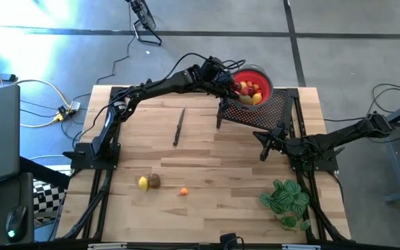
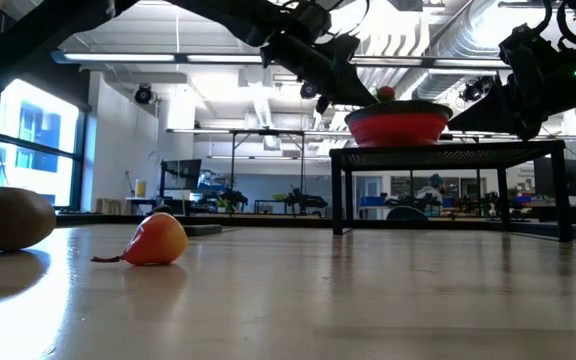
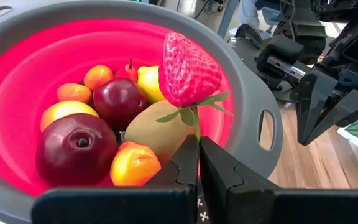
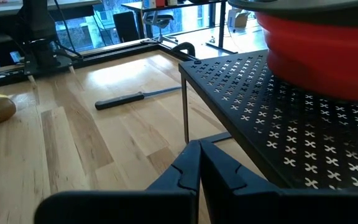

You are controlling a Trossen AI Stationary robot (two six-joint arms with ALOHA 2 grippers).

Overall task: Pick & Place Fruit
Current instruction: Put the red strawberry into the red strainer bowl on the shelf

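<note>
Holding the strawberry [image 3: 190,70] by its thin green stem in my clenched left gripper [image 3: 198,163] above the red bowl [image 3: 253,99] of fruit, I worry it slips sideways past the rim, while my right gripper [image 4: 199,163] waits closed, empty, beside the black rack [image 4: 278,106].

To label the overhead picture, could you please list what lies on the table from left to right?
Yellow fruit → brown fruit → knife → small orange fruit → red bowl on the black rack → green plant.
</note>
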